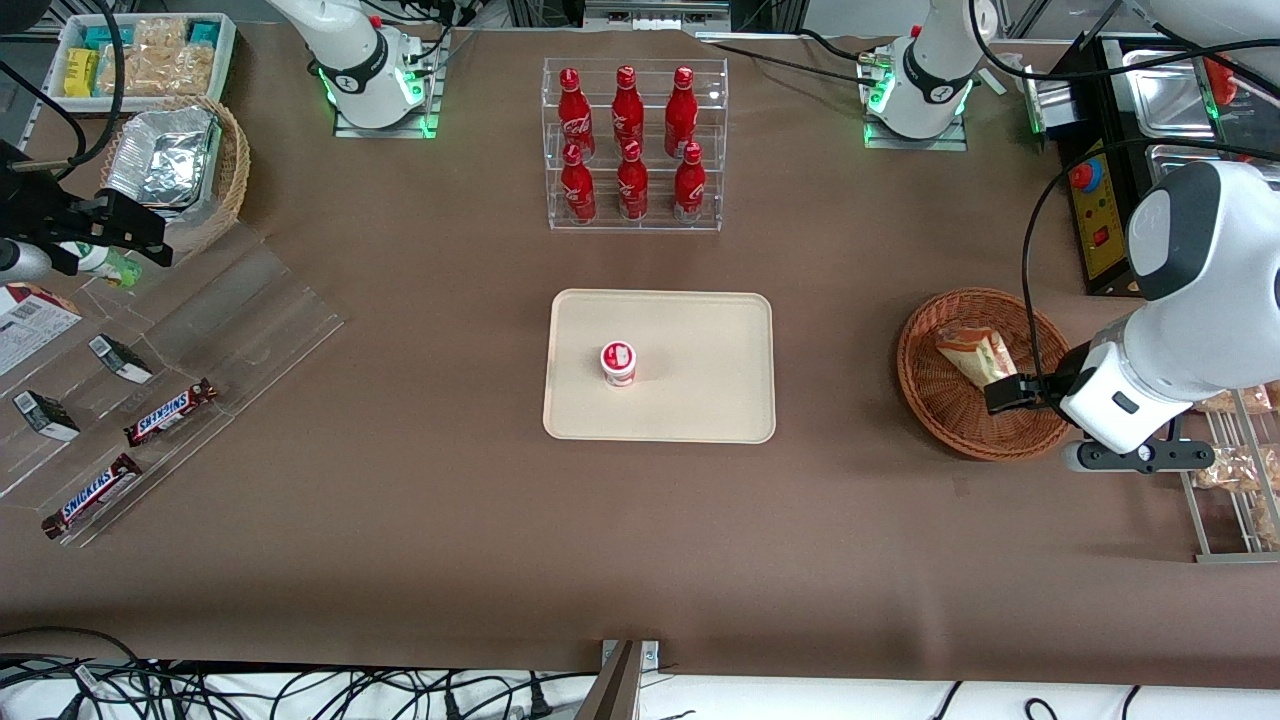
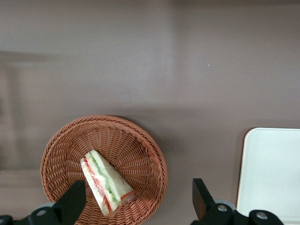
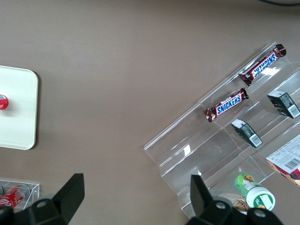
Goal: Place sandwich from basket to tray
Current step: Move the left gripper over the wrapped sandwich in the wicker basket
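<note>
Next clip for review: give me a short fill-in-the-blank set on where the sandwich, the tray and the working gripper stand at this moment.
1. The sandwich lies in the ____, a round woven one.
2. The gripper hovers over that basket with its fingers ____ and nothing between them.
3. The only thing standing on the tray is a small ____ with a red and white lid.
4. The rack nearest the robot bases holds ____ red bottles.

Missing words: basket; open; cup; six

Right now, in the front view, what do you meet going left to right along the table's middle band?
Snickers bars → tray holding a small red-lidded cup → basket with the sandwich → tool, open above the basket.
</note>
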`<state>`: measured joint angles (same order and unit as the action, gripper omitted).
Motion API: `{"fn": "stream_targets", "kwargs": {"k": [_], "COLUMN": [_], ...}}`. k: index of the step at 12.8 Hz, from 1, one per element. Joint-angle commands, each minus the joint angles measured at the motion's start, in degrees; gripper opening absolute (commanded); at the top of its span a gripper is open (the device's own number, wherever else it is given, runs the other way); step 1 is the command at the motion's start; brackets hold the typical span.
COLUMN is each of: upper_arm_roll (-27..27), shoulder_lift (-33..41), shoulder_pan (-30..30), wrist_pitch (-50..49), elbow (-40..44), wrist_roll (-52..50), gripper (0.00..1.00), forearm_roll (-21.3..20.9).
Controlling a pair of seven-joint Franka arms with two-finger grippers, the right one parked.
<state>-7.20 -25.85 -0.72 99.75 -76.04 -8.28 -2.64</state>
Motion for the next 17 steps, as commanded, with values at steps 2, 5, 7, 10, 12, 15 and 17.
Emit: {"fn": "stream_targets", "kwargs": {"k": [2,5,7,10,12,15,17], "upper_arm_roll": [-0.35,-0.18,-0.27,0.35,0.43,0.52,0.61], "shoulder_lift": [0.45,0.45,0.54,0.62,0.54,0.54,1.58], "shoulder_pan": [-0.07,0.45,-0.24,-0.51,-0.68,-1.74,-2.0], "wrist_pitch": [-0.7,-0.78,-1.13,-3.94,-4.03,-4.3,-3.86], "elbow": [0.37,0.28,0.01,0.19,0.19,-1.38,-5.24], "wrist_roll": [0.99,0.2,0.46,-0.07,-1.38,-5.07,-14.17], "gripper": [1.0,1.0,1.0,1.0,1.0,1.0,1.0], "forearm_roll": [-1.14,-1.14,-0.62,-0.53,-1.05,-1.23,-4.89]}}
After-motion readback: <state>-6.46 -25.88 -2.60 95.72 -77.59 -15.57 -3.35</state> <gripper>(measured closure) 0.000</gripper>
